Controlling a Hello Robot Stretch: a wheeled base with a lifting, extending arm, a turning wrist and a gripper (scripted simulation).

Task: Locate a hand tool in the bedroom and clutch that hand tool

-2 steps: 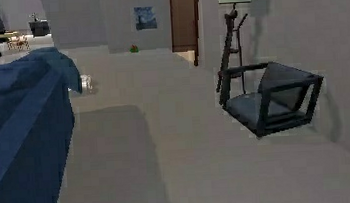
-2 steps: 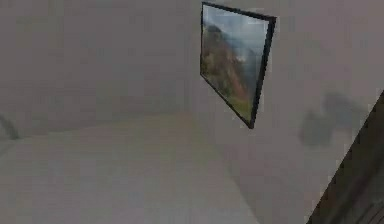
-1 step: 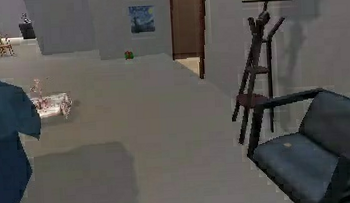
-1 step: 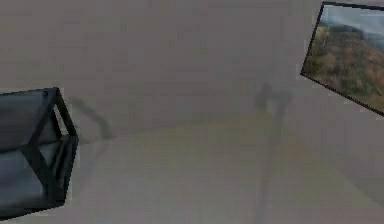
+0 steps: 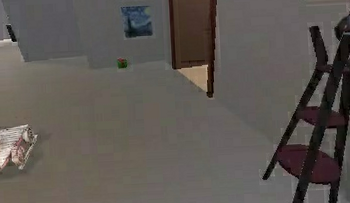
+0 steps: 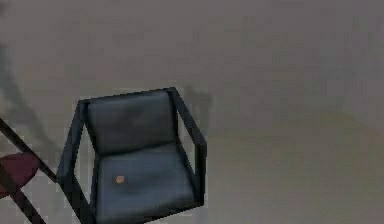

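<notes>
The gripper's state cannot be told; to search well I would drive toward the open door (image 5: 192, 28), clear of the ladder shelf (image 5: 309, 165) to its right, checking the green blob (image 5: 123, 62) to its left

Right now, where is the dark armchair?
The armchair stands on the floor in the arm side view's lower left, just right of the dark red ladder shelf.

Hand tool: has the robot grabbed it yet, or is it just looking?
Early. Done: nothing I can confirm. In hand: searching, facing a brown door and ladder shelf. A small green thing by the wall and a tan speck on the armchair are too small to name. Left: find the tool, grip it.
</notes>
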